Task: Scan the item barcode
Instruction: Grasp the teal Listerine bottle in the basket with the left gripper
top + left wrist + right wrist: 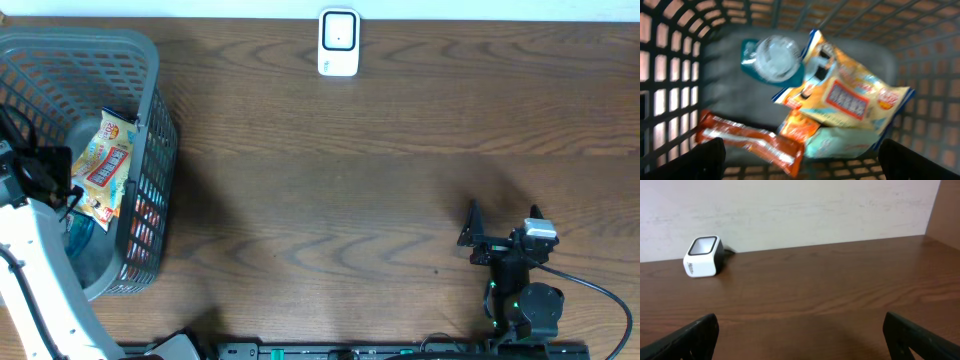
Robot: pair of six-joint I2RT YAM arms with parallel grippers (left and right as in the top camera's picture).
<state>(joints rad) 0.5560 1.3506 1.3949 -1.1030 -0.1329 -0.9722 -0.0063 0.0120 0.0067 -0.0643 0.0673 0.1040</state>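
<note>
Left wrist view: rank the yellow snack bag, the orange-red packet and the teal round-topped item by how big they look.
1. yellow snack bag
2. orange-red packet
3. teal round-topped item; it is seen end-on and partly covered, so places 2 and 3 are unsure.

Left claw [800, 162] and right claw [801, 340] both spread wide, empty.

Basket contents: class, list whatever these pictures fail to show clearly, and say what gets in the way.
1. Barcodes on the snack bag and orange wrapper: left wrist view, blurred.
2. Most of the pale packet: left wrist view, under the snack bag.
3. Label of the bottle: left wrist view, only its cap end faces the camera.
</note>
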